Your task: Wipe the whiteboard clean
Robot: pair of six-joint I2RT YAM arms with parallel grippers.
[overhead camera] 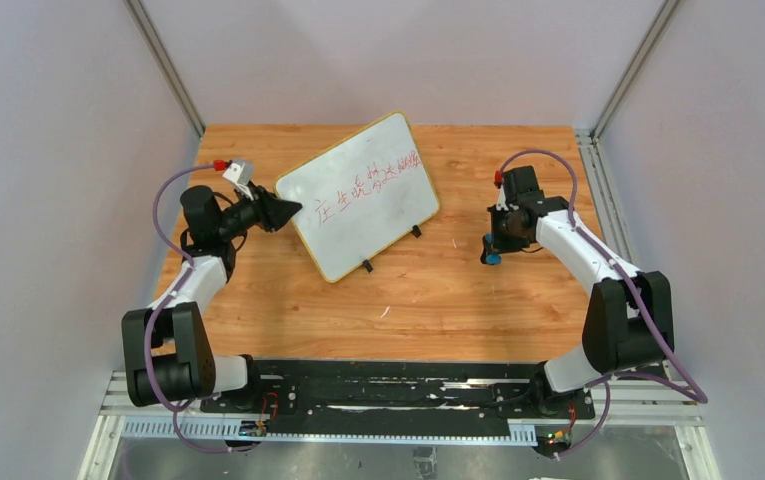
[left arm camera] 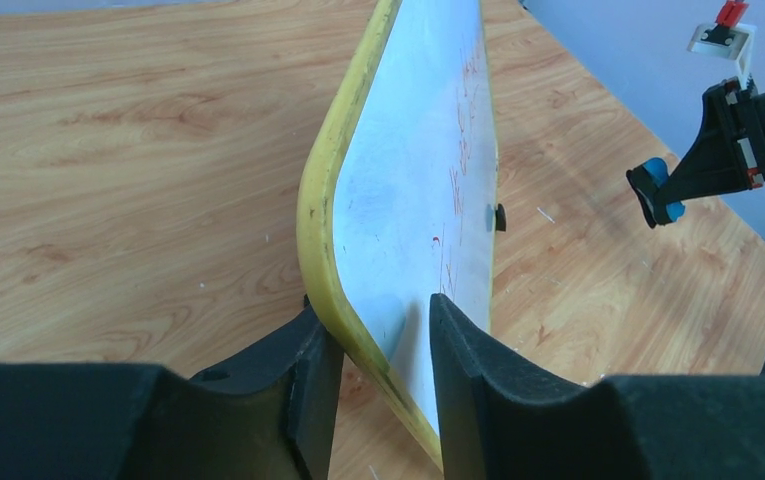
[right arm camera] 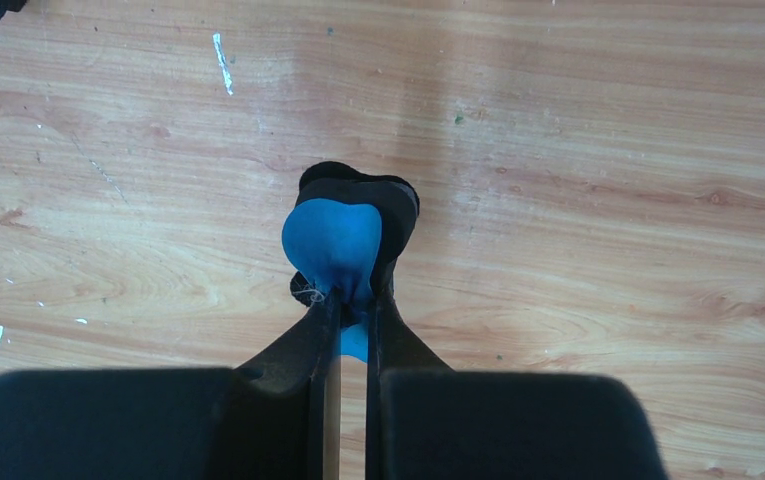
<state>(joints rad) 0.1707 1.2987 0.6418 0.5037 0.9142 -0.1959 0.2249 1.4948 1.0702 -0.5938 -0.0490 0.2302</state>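
The whiteboard (overhead camera: 363, 195) stands tilted on its two black feet at mid-table, red handwriting on its face. My left gripper (overhead camera: 293, 210) straddles its left edge. In the left wrist view the gripper (left arm camera: 383, 320) is open around the whiteboard (left arm camera: 418, 160). One finger (left arm camera: 308, 380) lies against the back of the yellow rim. The other stands just off the white face. My right gripper (overhead camera: 491, 252) hovers low to the right of the board, shut on a small blue eraser (right arm camera: 333, 240). That eraser (left arm camera: 663, 190) also shows in the left wrist view.
The wooden table (overhead camera: 438, 300) ends at the grey walls on the left, the right and the back. Metal frame posts (overhead camera: 163, 65) rise at the back corners. The black base rail (overhead camera: 398, 385) runs along the near edge.
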